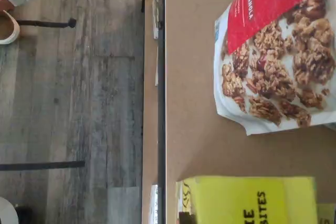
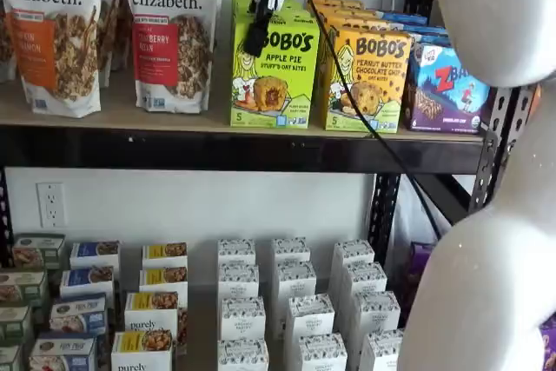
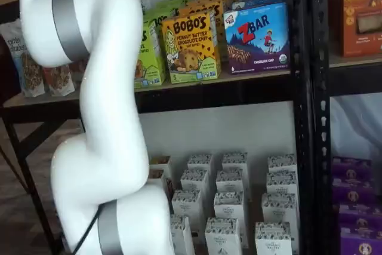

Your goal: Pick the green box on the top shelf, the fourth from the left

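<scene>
Two granola bags [image 2: 169, 32] stand at left on the top shelf [image 2: 217, 149], upright w/ fronts outward. Next right, the green box [image 2: 274, 62] sits at the board's front edge, label out, so its top is reachable from above. Gripper [image 2: 258, 32] hangs in front of the box's upper left part; one dark finger seen side-on, so can't tell jaw state or any grip. Peanut butter box [image 2: 367, 80] sits a small gap away on the right, then Zbar box [image 2: 450, 89]; judged tight clearance that side.

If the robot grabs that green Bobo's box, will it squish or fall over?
The green box looks like a stiff cardboard carton, so it probably won't squish much. It stands tall and upright on the top shelf, so a push near its top might tip it. It is likely light.
</scene>
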